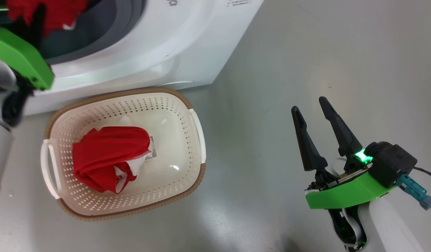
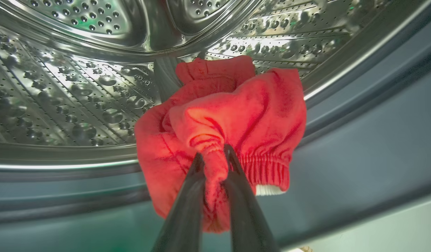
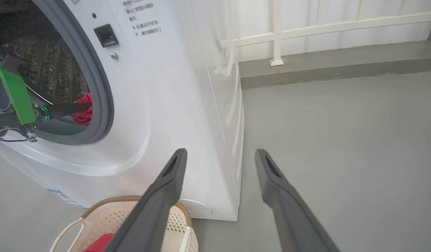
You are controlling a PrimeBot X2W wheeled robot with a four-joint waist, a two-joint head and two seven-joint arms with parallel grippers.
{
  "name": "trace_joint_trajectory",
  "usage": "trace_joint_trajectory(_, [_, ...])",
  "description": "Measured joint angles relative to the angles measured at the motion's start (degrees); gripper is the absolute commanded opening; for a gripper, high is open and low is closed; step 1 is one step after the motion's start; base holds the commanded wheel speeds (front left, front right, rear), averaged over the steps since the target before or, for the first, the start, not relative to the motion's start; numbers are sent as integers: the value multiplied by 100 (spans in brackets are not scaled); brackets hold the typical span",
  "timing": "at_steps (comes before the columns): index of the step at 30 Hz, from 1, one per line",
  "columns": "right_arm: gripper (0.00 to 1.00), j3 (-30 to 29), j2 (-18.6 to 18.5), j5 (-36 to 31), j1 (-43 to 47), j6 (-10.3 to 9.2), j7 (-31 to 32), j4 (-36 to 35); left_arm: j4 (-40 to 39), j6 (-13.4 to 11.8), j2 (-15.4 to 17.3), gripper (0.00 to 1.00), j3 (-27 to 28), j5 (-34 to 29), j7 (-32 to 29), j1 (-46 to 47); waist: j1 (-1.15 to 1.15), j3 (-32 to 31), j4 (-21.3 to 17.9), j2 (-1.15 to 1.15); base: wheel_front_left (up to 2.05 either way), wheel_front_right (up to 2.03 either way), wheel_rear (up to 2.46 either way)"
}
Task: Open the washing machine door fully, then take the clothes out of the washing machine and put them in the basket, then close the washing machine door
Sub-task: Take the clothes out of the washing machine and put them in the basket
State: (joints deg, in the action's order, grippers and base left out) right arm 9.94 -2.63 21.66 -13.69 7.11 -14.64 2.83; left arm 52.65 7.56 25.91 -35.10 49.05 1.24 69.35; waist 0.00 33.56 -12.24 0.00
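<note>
1. Left gripper (image 2: 214,152), lower centre of the left wrist view: fingers clenched on a fold of a red garment (image 2: 243,112) at the washing machine (image 1: 159,45) drum mouth.
2. Right gripper (image 1: 308,104), lower right of the head view: fingers spread, empty.
3. Basket (image 1: 173,112), lower left of the head view: contains a second red garment (image 1: 107,154).

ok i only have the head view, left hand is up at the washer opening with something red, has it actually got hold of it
Observer: Yes. In the left wrist view the left hand is shut on a fold of the red garment.
Operator: anything else left in there
Observer: The part of the drum that shows around the garment is bare steel; what lies behind it is hidden.
Operator: is it out of the opening yet
Observer: Not yet. In the right wrist view it shows within the grey rubber ring, close to the ring's edge.
</note>
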Motion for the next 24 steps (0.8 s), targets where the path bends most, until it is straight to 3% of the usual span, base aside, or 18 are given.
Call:
trace_joint_trajectory(8, [100, -31, -3, -9, -98, 0, 0, 62, -582, 0, 66, 0, -252, 210, 1068, -627, 0, -162, 182, 0, 0, 0, 0])
trace_joint_trajectory(13, [100, -110, -4, -18, -97, 0, 0, 107, -833, 0, 132, 0, -205, 259, 1304, -882, 0, -307, 301, 0, 0, 0, 0])
trace_joint_trajectory(19, [100, -163, -10, -67, -87, 0, 0, 183, -1485, -5, 198, 0, 827, -309, 1307, -1379, 0, -519, 413, 0, 0, 0, 0])
trace_joint_trajectory(24, [100, -172, -14, -121, -32, 0, 0, 275, -1892, -5, -36, 0, 1555, -876, 1307, -2096, 0, -756, 497, 0, 0, 0, 0])
